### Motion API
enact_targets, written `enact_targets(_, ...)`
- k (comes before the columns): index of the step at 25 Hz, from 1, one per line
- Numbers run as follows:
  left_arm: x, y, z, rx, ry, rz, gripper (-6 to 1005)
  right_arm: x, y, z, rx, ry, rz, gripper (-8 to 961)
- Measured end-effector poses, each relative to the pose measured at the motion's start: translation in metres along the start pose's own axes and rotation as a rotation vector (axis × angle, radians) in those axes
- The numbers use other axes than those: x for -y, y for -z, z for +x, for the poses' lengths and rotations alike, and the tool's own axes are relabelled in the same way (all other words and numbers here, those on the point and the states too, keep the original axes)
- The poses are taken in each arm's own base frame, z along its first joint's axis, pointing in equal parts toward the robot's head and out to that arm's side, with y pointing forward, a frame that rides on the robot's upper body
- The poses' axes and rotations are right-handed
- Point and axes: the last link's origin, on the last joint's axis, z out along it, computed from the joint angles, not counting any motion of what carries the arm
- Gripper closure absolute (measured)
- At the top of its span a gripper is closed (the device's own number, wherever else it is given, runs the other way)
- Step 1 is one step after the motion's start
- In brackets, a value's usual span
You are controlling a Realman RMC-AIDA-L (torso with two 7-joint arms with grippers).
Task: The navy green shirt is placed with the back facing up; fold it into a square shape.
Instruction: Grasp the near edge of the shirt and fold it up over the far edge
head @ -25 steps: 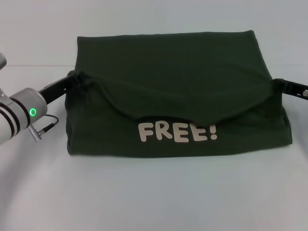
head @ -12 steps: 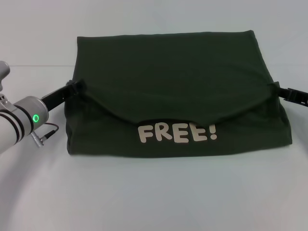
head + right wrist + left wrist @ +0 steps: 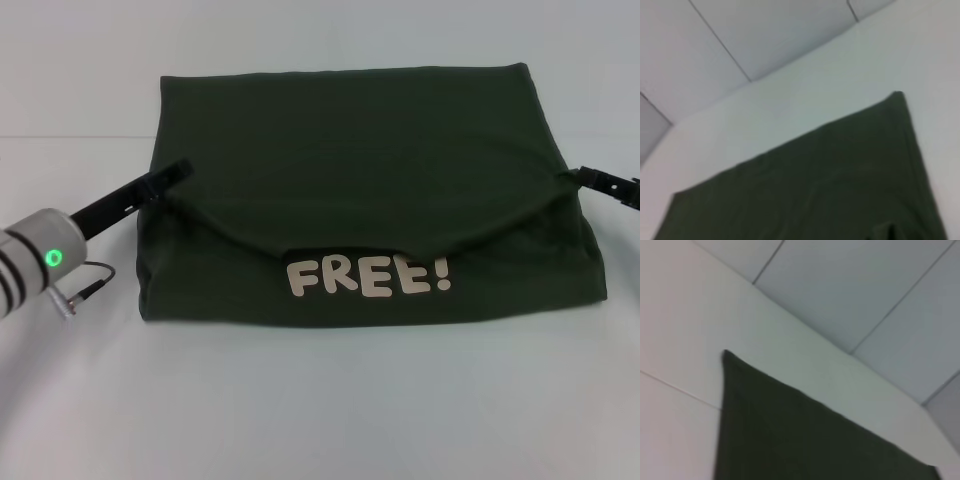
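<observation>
The navy green shirt (image 3: pixel 380 130) lies on the white table, folded into a broad block. Its upper flap is laid down over the front, and the cream "FREE!" print (image 3: pixel 368 275) shows just below the flap's edge. My left gripper (image 3: pixel 178 172) is at the flap's left corner, its tip over the cloth. Across the shirt, my right gripper (image 3: pixel 590 178) sits just off the flap's right corner. The left wrist view shows a far corner of the shirt (image 3: pixel 790 435) on the table. Another far corner of the shirt (image 3: pixel 815 185) fills the right wrist view.
The white table (image 3: pixel 320 400) spreads around the shirt, with bare surface in front and on both sides. A thin cable (image 3: pixel 85 285) hangs from my left wrist near the shirt's left edge. A pale wall rises behind the table.
The flap, held at both corners a second ago, is being let go as my grippers open. My left gripper has shifted slightly inward and my right gripper has drawn back to the right.
</observation>
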Motion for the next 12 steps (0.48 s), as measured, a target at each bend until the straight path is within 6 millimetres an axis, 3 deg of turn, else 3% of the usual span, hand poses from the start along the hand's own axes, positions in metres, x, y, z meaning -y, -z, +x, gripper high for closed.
enact_targets(3,0.001,0.013,0.003,0.019,0.008,-0.077,207,-0.001,0.017,0.002,0.025,0.011,-0.092,171)
enact_targets(6,0.003,0.034,0.007,0.071,0.041,-0.176,191,-0.006,0.032,0.009,0.017,0.066,-0.189,41)
enact_targets(12,0.013,0.073,0.013,0.234,0.076,-0.257,160,-0.006,0.055,0.024,-0.024,0.113,-0.285,38)
